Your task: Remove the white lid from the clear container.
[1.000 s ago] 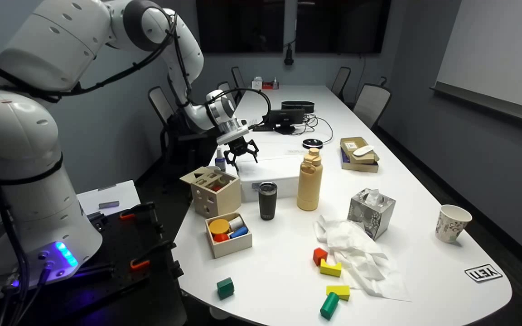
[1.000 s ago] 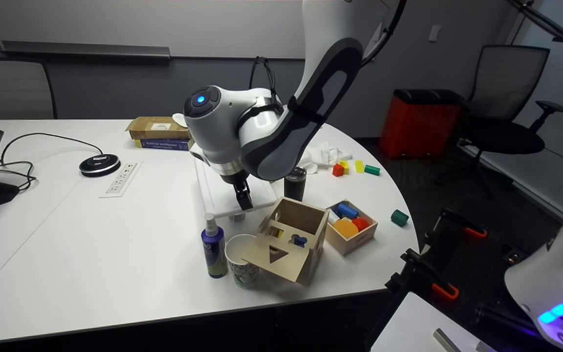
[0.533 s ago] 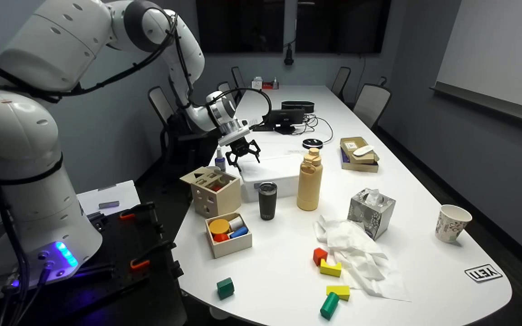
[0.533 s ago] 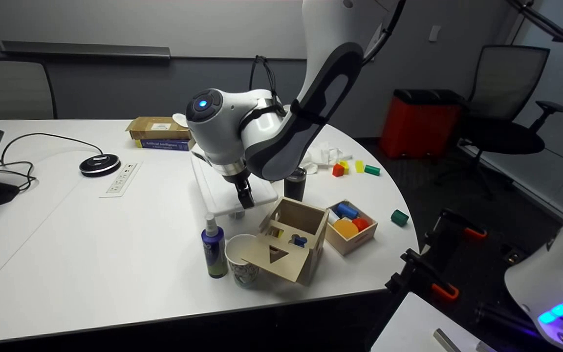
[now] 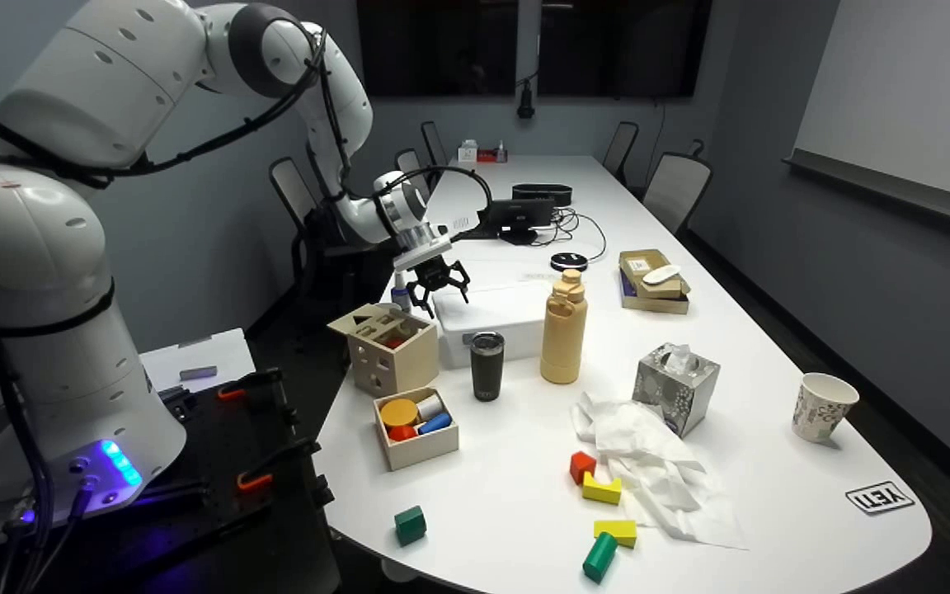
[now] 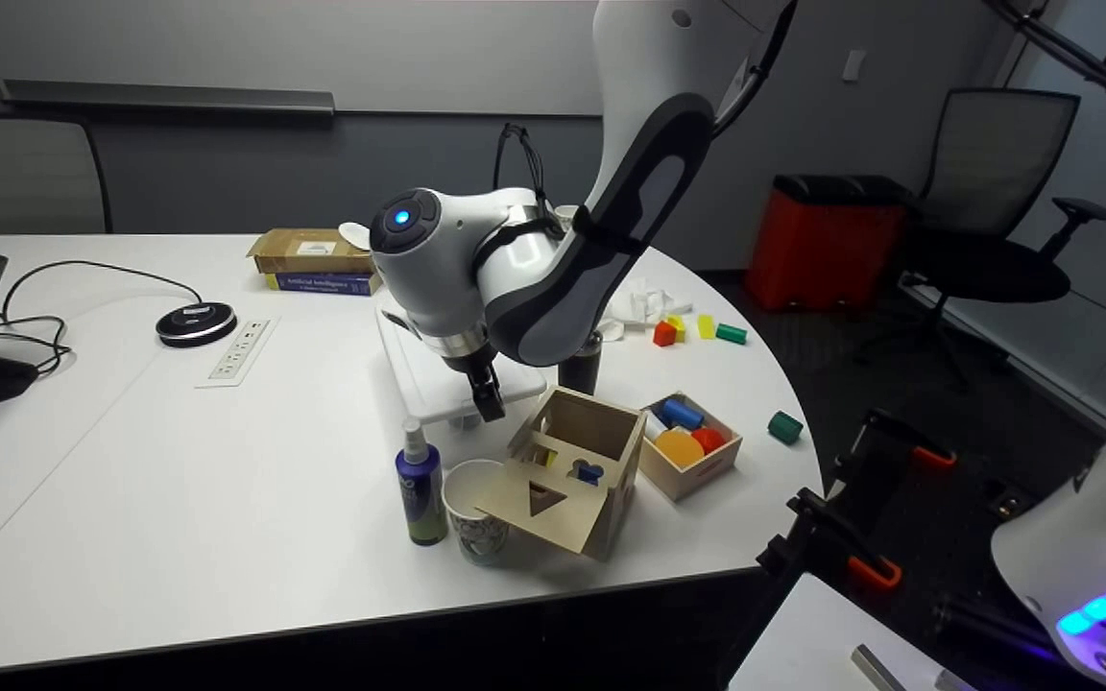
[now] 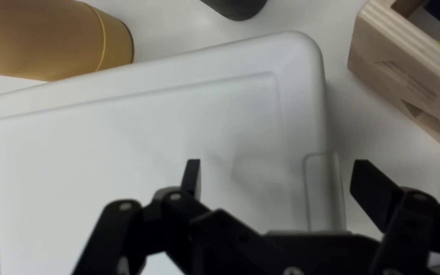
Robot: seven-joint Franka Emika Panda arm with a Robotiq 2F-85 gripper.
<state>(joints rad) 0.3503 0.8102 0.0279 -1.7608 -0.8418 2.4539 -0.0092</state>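
Observation:
The white lid (image 7: 128, 152) sits on the low clear container and fills much of the wrist view. In an exterior view the lid (image 5: 496, 307) covers the container (image 5: 516, 345). A clear latch (image 7: 325, 191) runs along the lid's right short edge in the wrist view. My gripper (image 7: 277, 164) is open and empty above that edge. One finger (image 7: 192, 173) is over the lid's top, the other past the latch on the table side. The latch shows between them, with gaps on both sides. The gripper (image 5: 449, 306) is also low at this edge in an exterior view.
A wooden shape box (image 6: 577, 480) stands close beside this edge. A spray bottle (image 6: 421, 494) and a paper cup (image 6: 478, 513) stand nearby. A dark tumbler (image 5: 487, 367) and a yellow bottle (image 5: 562, 338) stand along the container's long side. A small block tray (image 5: 421, 450) is nearer the robot base.
My gripper shifted slightly, then came lower and toward the lid's short edge, staying open. The container appears to have shifted very slightly. Other objects have not moved.

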